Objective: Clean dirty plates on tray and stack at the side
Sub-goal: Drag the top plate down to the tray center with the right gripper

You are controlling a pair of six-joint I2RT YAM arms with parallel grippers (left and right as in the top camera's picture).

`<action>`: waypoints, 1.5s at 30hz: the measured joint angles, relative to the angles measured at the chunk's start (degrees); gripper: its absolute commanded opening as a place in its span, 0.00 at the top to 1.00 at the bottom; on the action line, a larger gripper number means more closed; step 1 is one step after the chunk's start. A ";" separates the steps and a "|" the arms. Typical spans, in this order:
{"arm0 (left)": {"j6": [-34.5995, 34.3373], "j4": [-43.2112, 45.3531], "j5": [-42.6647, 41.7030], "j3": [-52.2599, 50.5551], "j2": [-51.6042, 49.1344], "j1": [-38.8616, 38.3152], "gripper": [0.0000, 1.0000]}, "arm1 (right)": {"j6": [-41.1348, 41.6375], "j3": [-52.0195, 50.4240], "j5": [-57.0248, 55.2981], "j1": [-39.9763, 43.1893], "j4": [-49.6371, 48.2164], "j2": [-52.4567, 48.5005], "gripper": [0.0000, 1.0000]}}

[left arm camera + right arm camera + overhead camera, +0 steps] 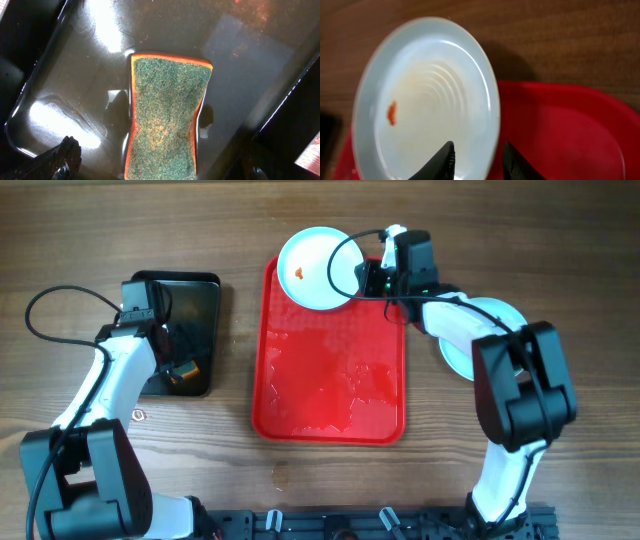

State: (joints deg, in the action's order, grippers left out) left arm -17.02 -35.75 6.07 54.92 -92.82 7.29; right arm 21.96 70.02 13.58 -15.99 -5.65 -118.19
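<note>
Brown wood-grain tabletop (560,240) carries a large red rectangular plastic tray (330,390) at its middle and a smaller black rectangular tray (200,305) off to the left. A round pale blue-white shallow plate (425,100) sits at the red tray's far end, partly overhanging the rim onto the wood. The right gripper (479,159) is partly open around its right edge, one finger inside the dish and one outside, probably so the plate is steadied and its soiled face is presented for wiping. A small orange-red food speck (391,112) on that face suggests it has not yet been cleaned. The left gripper (172,352) hangs over the black tray with its jaws spread wide above a green-topped, orange-edged scrubbing sponge (165,115) lying flat on the wet surface, well placed to close on it. At the right side, partly hidden under the right arm, lies another pale plate (455,358), apparently the stacking spot; how many lie there I cannot tell.
</note>
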 measured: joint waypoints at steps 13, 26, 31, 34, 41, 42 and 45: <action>0.00 0.02 0.00 0.00 0.00 0.00 0.00 | 2.49 0.24 1.66 -0.11 5.22 -2.27 0.96; 0.00 0.02 0.02 0.00 0.00 0.00 0.00 | 3.39 0.33 0.31 -0.17 38.01 10.78 0.91; 0.00 0.02 0.00 0.00 0.00 0.00 0.00 | 4.44 0.33 1.22 -1.01 45.86 13.20 0.83; 0.00 0.02 0.00 0.00 0.00 0.00 0.00 | 5.22 0.33 1.64 -2.14 48.63 13.20 0.72; 0.00 0.00 0.00 0.00 0.00 0.00 0.00 | 3.58 0.33 0.15 -4.09 48.85 13.20 0.67; 0.00 0.02 0.00 0.00 0.00 0.00 0.00 | 2.32 0.33 -1.60 -4.07 47.43 13.20 0.68; 0.00 0.00 0.00 0.00 0.00 0.00 0.00 | -3.96 0.31 -5.20 -4.07 42.45 13.20 0.67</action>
State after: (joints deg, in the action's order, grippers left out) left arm -17.02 -35.75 6.07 54.92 -92.82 7.29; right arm 18.00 70.32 8.38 -20.05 36.80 -104.99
